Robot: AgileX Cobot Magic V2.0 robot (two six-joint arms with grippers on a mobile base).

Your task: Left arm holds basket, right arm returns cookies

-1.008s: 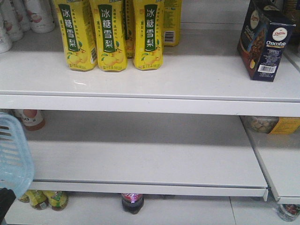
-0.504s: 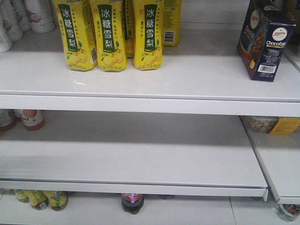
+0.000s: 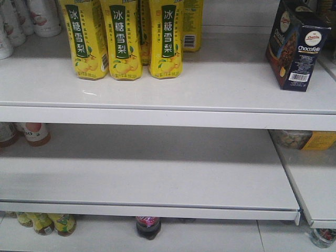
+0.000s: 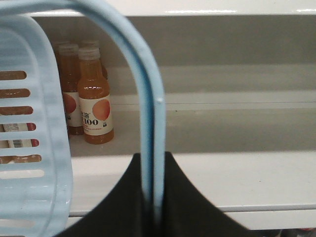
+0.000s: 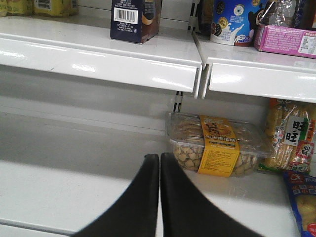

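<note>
Claws first: your right gripper (image 5: 159, 163) has its jaws pressed together on nothing, held level in front of the shelves. Your left gripper (image 4: 153, 197) pinches the basket (image 4: 29, 123) by its hoop handle (image 4: 148, 128). One carton of cookies (image 3: 295, 47) stands upright near the right end of the top shelf (image 3: 210, 100), by the look of it already returned. Judge it light, stiff-cornered cardboard, crushable; if you take it again, grip the broad faces mid-height. Beside it you count three front drink bottles (image 3: 122, 39).
</note>
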